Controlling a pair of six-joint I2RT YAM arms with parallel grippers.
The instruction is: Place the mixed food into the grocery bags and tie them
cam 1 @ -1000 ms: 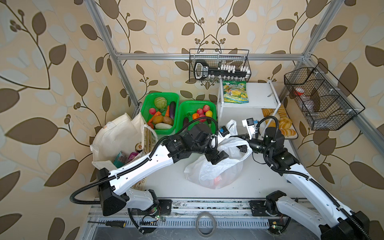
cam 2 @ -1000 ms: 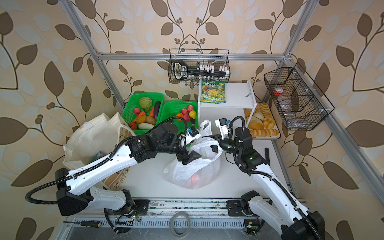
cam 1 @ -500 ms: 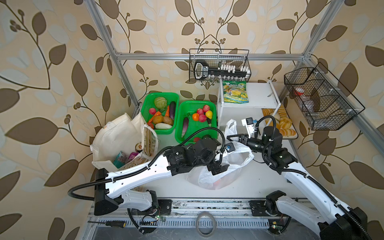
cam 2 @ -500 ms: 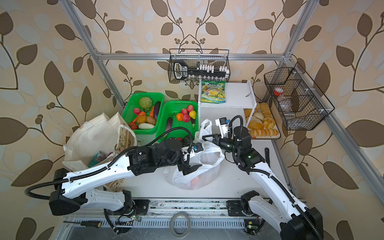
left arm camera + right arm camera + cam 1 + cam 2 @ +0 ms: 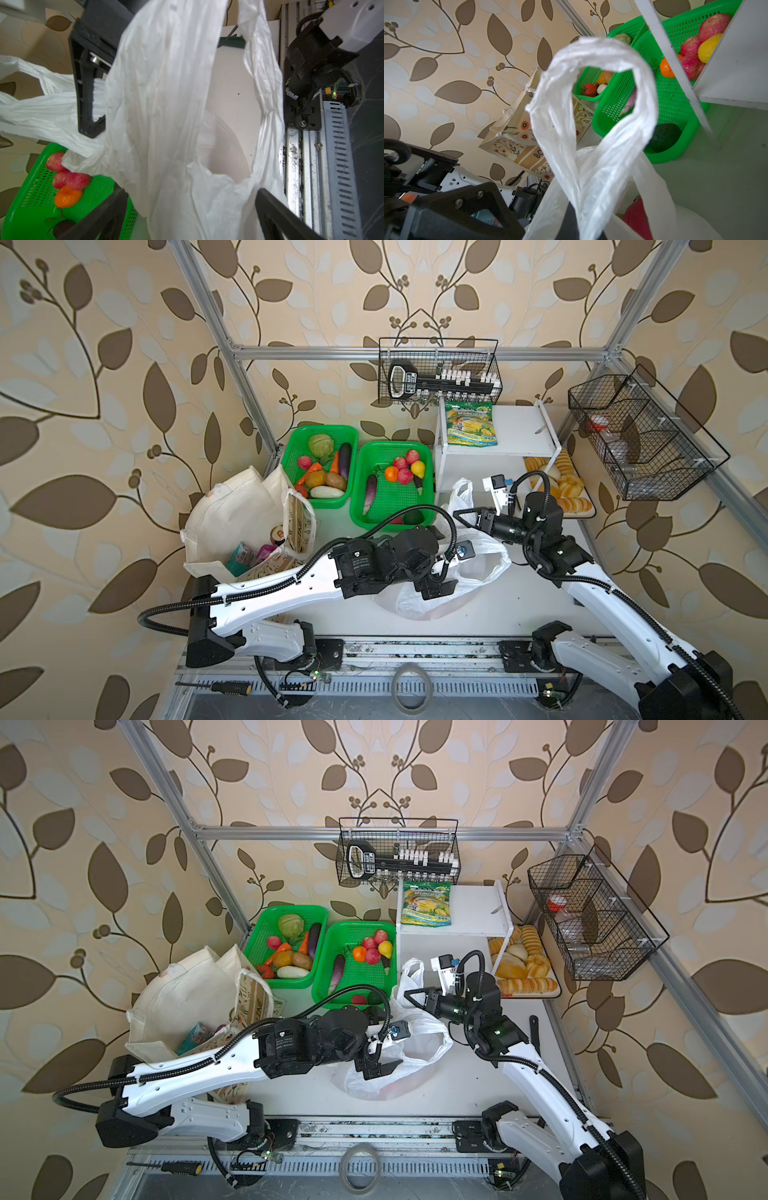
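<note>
Cream cloth tote (image 5: 232,514) stands open on the left of the table, beside the green baskets (image 5: 320,428). White plastic carrier bag (image 5: 478,572) sits mid-table between both arms. Left gripper (image 5: 190,195) hangs at it, fingers spread wide either side of the plastic. Right gripper (image 5: 459,514) is pinched tight on one loop handle (image 5: 591,49). Pink dragon fruit (image 5: 637,216) shows inside the carrier; blue snack pouch (image 5: 242,558), purple packet (image 5: 266,551) and small can (image 5: 277,534) lie in the tote.

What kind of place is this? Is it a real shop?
Probably a pretend grocery corner built for testing robots: green baskets of toy-looking produce, a plastic bag, two robot arms mounted inside a metal frame with wallpaper walls.
</note>
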